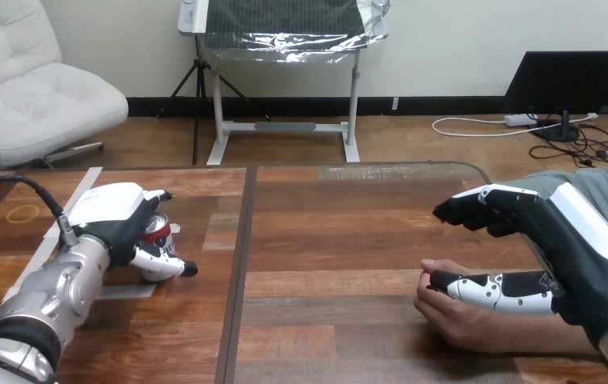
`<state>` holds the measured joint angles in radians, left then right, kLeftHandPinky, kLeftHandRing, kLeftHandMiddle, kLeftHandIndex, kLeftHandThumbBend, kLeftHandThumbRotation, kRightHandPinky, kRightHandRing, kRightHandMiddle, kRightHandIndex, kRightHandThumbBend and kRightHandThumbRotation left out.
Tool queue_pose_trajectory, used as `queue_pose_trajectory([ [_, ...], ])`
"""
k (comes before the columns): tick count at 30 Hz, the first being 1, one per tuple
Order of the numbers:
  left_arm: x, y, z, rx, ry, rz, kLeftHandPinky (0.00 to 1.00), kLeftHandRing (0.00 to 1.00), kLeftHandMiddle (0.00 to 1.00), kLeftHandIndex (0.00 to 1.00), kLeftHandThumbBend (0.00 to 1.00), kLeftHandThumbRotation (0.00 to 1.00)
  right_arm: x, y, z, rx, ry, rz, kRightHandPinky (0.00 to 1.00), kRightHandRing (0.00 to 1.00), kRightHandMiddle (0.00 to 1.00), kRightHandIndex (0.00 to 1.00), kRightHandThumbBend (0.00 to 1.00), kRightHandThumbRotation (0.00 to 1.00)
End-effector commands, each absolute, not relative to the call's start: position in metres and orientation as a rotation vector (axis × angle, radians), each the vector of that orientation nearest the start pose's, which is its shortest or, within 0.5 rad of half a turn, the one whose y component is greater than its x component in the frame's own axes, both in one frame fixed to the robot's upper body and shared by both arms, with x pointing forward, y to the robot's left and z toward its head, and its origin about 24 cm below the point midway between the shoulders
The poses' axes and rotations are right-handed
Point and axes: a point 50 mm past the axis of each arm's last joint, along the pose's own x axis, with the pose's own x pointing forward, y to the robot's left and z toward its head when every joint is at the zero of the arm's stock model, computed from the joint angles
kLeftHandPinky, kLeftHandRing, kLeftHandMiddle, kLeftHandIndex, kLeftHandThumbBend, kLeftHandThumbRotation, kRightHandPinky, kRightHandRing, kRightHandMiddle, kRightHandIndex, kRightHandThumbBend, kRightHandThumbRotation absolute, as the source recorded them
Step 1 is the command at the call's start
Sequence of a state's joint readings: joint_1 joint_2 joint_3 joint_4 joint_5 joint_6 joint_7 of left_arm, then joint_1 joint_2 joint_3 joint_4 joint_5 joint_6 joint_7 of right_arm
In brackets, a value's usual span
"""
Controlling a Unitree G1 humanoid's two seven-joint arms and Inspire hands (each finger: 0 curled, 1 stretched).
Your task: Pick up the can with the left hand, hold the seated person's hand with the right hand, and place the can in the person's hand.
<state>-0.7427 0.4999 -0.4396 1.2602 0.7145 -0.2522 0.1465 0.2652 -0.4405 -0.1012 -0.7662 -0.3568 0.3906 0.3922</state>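
Note:
A small can (158,233) with a red and white label stands on the left part of the wooden table (333,240). My left hand (114,216) covers it from the left and above, with fingers and thumb curled round it. At the right, the person's hand (450,312) lies on the table, loosely curled. My right hand (553,232) is over it, open. Its thumb (485,290) rests across the top of the person's hand, while its fingers (477,208) hover above, apart from that hand.
A yellow ring (22,214) and a strip of white tape (59,229) lie on the table's far left. A dark seam (237,272) runs front to back between the two table halves. The person's forearm (525,340) stretches along the table's right front.

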Motion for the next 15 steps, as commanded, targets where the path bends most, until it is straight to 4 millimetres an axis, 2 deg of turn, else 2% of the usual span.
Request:
queue_pose_trajectory([
  [1,0.3623,0.2424,0.0483,1.428,0.184,-0.194,0.83,0.9,0.93,0.91,0.83,0.46,0.1913,-0.2015,0.1613,-0.846,-0.11,0.163,0.78,0.77,0.74,0.69,0.66,0.0],
  [8,0.361,0.2434,0.0465,1.409,0.186,-0.179,0.79,0.87,0.89,0.88,0.82,0.43,0.1916,-0.2013,0.1614,-0.84,-0.106,0.169,0.79,0.77,0.74,0.7,0.65,0.0],
  [15,0.3612,0.2445,0.0459,1.37,0.213,-0.161,0.68,0.78,0.84,0.83,0.8,0.34,0.1922,-0.2012,0.1618,-0.86,-0.102,0.167,0.79,0.77,0.74,0.7,0.65,0.0],
])
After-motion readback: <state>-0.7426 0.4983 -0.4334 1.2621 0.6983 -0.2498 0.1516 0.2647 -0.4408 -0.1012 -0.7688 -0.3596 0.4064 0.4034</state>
